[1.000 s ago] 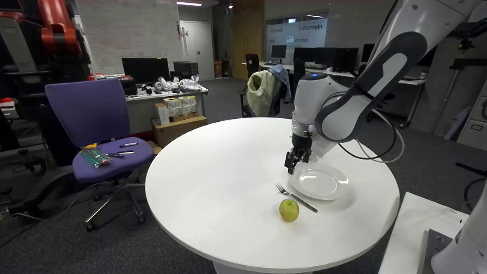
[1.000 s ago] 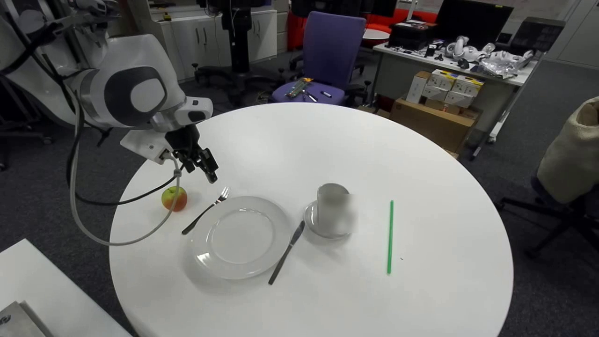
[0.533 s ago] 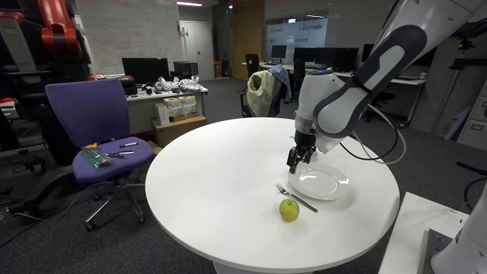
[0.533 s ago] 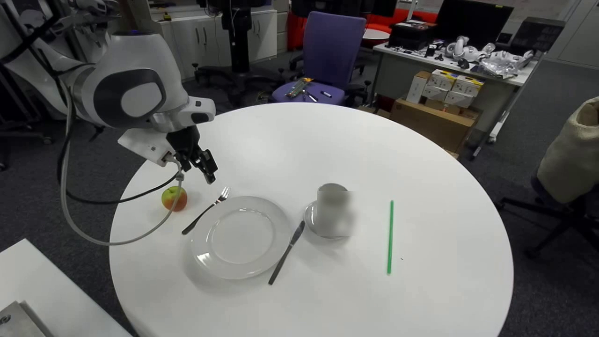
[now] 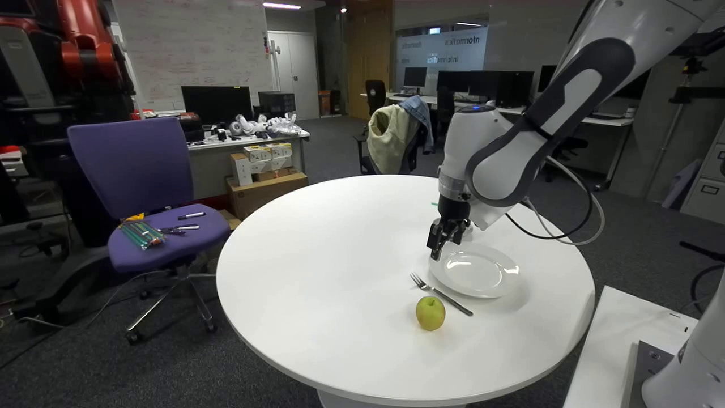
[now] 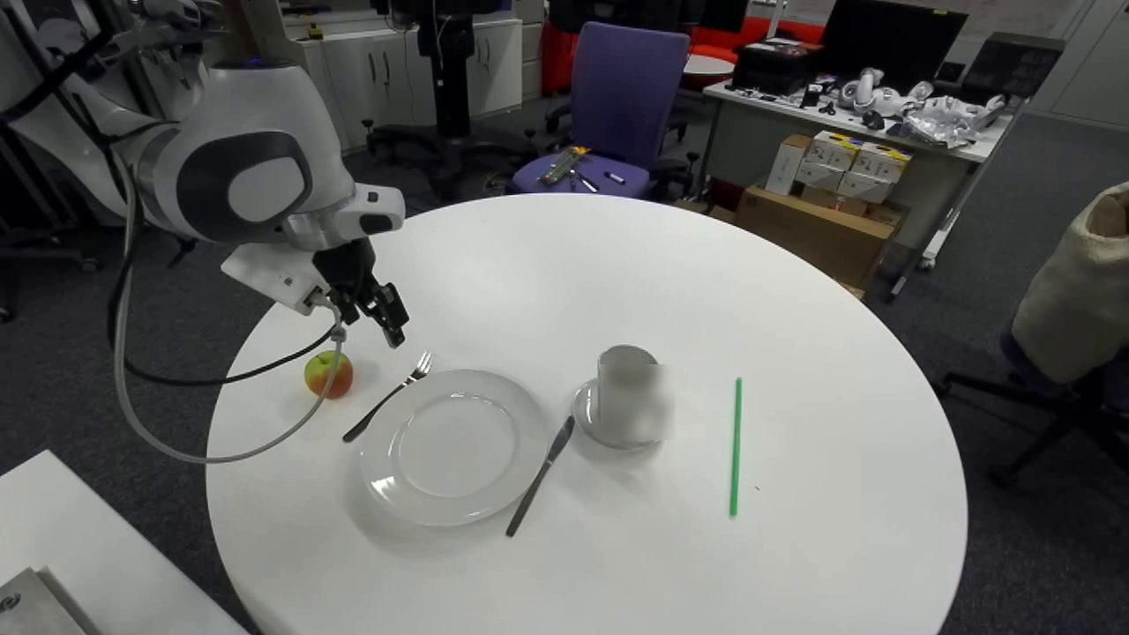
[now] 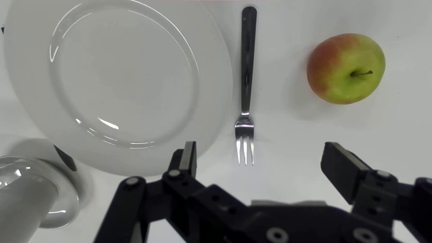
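Over the round white table, best to avoid nudging the plate when lowering. Best to bring the gripper, spread wide and grasping nothing, straight down. Miss the saucer bearing the mug, with contents hidden. Mind the apple. Centre on the fork, lying between plate and apple.

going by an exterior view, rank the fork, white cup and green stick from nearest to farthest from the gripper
In an exterior view:
1. Fork, beside the plate, nearest the gripper
2. White cup, on the saucer, past the plate
3. Green stick, beyond the cup, toward picture right
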Robot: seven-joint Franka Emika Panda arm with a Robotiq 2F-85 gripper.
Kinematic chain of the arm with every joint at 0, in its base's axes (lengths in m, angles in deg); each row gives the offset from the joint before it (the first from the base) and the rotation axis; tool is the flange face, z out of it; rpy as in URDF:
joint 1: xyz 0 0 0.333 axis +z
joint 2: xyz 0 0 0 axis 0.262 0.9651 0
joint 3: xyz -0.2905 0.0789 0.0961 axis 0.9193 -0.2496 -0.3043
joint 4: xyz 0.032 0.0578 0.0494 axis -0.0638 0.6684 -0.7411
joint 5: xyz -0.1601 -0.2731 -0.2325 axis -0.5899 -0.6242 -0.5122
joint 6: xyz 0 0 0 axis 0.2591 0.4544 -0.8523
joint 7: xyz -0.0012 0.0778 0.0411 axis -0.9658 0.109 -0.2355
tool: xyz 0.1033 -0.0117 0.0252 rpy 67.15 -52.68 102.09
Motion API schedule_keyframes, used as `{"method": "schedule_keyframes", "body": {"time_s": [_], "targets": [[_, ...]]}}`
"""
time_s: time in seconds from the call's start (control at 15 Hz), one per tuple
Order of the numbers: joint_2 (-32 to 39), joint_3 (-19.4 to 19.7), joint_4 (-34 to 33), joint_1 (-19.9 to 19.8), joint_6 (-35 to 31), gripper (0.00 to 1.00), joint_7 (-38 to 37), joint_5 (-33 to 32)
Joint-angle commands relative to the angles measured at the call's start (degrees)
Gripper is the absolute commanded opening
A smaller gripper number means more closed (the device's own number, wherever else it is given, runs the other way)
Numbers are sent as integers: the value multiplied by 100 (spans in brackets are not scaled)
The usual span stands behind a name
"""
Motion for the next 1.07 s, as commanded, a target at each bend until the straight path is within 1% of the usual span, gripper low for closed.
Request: {"method": "schedule_keyframes", "body": {"time_s": [0.0,0.27,0.67,1.0], "targets": [[267,-179,-33,-95,-106,100,244,111],[666,-359,-111,12,-123,100,194,71],[876,-658,-200,127,-136,100,264,149],[1035,-794,-344,250,-113,100,234,80]]}}
